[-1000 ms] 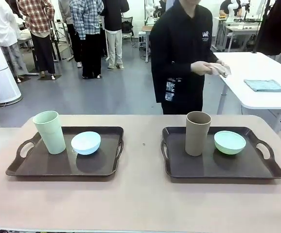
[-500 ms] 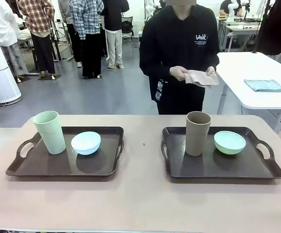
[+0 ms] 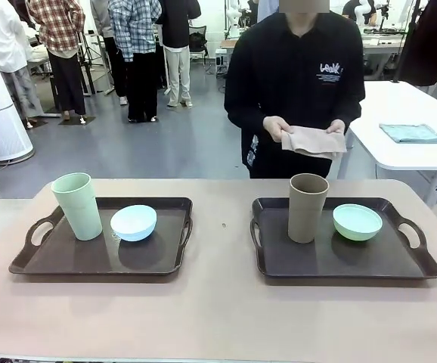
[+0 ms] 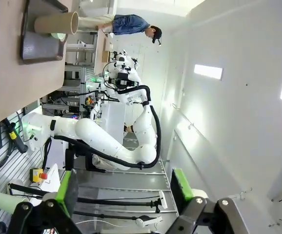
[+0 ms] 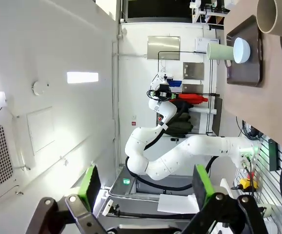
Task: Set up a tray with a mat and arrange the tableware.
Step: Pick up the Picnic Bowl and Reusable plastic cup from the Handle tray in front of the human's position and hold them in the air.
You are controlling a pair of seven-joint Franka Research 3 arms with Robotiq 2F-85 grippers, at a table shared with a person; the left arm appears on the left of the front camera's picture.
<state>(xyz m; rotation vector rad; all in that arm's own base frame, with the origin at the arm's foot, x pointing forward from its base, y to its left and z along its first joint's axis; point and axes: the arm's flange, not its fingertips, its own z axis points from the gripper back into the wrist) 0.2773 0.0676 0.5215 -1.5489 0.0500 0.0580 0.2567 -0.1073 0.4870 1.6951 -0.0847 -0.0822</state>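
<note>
Two dark brown trays rest on the table. The left tray carries the pale green cup and the light blue bowl. On the right tray stand the taupe-brown cup and the mint green bowl. At the far side a person holds a folded beige mat in both hands above the table edge. My left gripper is open and faces sideways, away from the table. My right gripper is open as well, aimed off the table.
A white side table with a blue cloth stands behind at the right. Several people stand at the far left. The other arm's white body shows in each wrist view.
The person has turned to face the table and brought the beige mat down in front of them, unfolding it a little. Trays and tableware have not moved.
</note>
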